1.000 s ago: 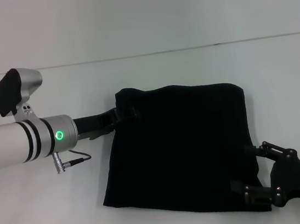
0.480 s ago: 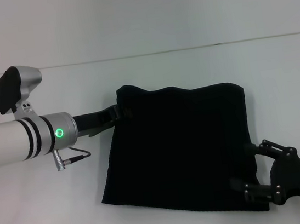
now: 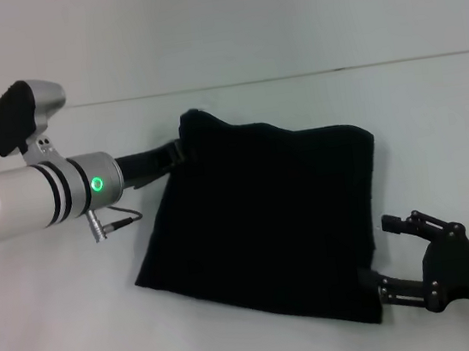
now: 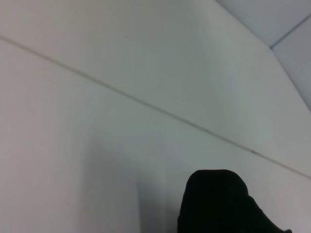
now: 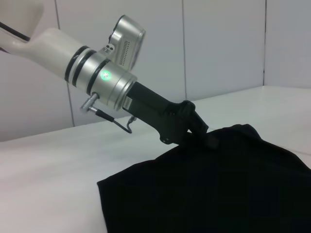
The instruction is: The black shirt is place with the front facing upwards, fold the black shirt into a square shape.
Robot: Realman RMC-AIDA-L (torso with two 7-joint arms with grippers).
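The black shirt [image 3: 267,223] lies folded into a rough square on the white table [image 3: 436,131]; no lettering shows. My left gripper [image 3: 183,147] is shut on the shirt's far left corner, which it holds a little off the table. The right wrist view shows this from the side: the left gripper [image 5: 200,130] pinches the raised corner of the black shirt [image 5: 218,189]. A hump of the black shirt [image 4: 216,204] fills the low edge of the left wrist view. My right gripper [image 3: 376,252] stands open at the shirt's near right corner, its nearer finger touching the edge.
The white table runs back to a pale wall [image 3: 214,22]. A thin cable [image 3: 124,223] loops under the left wrist beside the shirt's left edge.
The left gripper has pulled its corner up and leftward, dragging and skewing the shirt to the left. The shirt's right edge has slid off the right gripper's farther finger. The right arm has barely moved.
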